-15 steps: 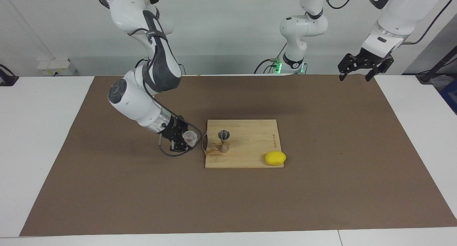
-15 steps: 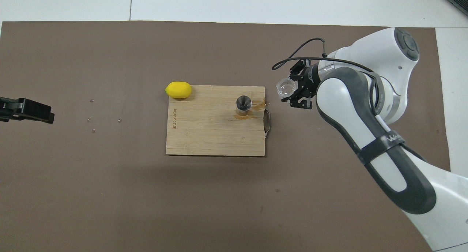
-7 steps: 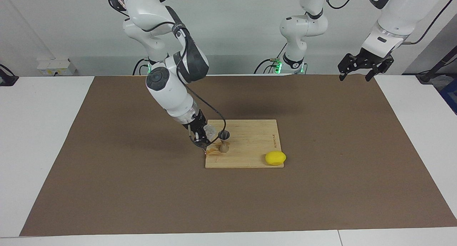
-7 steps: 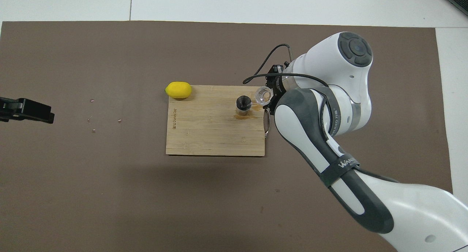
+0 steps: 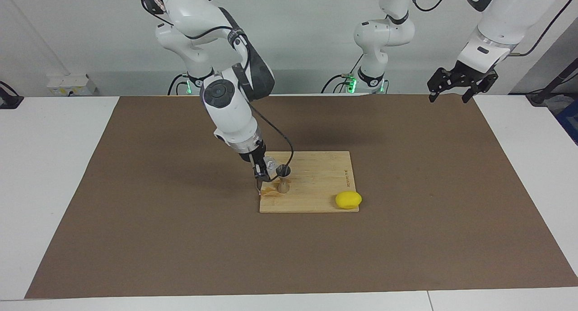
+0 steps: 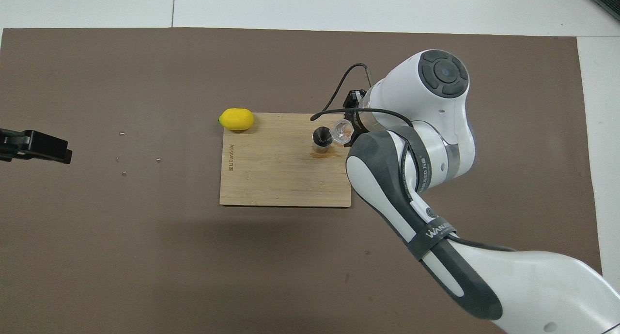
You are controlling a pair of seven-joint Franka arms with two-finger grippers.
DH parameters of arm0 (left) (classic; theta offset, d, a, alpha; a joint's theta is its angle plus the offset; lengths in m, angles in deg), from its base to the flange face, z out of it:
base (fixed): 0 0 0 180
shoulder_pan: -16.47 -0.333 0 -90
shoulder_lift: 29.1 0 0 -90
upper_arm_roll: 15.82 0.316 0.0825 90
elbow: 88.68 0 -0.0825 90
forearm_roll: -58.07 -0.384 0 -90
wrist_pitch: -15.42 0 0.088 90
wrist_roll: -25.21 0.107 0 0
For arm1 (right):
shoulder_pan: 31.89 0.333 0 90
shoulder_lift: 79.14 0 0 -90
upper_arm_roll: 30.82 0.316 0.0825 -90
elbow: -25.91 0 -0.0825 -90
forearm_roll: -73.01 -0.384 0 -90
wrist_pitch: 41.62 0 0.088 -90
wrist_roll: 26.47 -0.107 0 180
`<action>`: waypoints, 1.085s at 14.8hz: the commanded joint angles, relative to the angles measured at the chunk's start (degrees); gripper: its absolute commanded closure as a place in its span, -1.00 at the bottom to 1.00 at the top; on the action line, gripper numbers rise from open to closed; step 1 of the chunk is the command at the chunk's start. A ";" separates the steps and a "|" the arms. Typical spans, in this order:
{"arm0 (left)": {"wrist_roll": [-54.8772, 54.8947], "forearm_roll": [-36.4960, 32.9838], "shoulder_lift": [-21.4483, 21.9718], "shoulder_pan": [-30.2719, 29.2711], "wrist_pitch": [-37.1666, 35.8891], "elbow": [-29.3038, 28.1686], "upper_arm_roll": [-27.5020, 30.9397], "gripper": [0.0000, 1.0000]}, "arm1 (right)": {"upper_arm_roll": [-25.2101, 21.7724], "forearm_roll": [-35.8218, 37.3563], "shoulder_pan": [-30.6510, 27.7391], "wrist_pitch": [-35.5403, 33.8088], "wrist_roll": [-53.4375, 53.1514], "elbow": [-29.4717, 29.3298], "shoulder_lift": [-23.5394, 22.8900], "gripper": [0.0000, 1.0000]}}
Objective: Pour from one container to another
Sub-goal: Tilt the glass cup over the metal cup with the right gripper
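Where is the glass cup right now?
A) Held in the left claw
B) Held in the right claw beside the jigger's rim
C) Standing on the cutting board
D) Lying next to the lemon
B: the right claw grips the glass cup at the jigger rim.

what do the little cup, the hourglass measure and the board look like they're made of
Cup: clear glass by the look, see-through with bright glints; clear plastic can't be ruled out.
Measure: metal, silvery grey with a dull sheen and a dark hollow top.
Board: pale wood, perhaps bamboo, matte, with fine straight grain lines and a brown stain by the measure.
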 commanded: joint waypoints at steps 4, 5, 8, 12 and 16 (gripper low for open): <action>0.50 0.34 0.83 0.29 -0.70 -0.37 0.38 -1.00 | 0.00 5.02 0.75 0.88 -1.69 -1.23 -0.85 1.00; 0.50 0.34 0.83 0.29 -0.70 -0.37 0.38 -1.00 | 0.09 6.42 0.75 0.88 -1.60 -1.23 -0.85 1.00; 0.50 0.34 0.83 0.29 -0.70 -0.37 0.38 -1.00 | 0.00 7.75 1.36 0.88 -1.69 -1.32 -1.37 1.00; 0.50 0.34 0.83 0.29 -0.70 -0.37 0.38 -1.00 | 0.09 9.86 1.54 0.88 -1.69 -2.46 -1.73 1.00; 0.50 0.34 0.83 0.29 -0.70 -0.37 0.38 -1.00 | 0.09 13.89 3.47 0.79 -1.69 -2.81 -2.52 1.00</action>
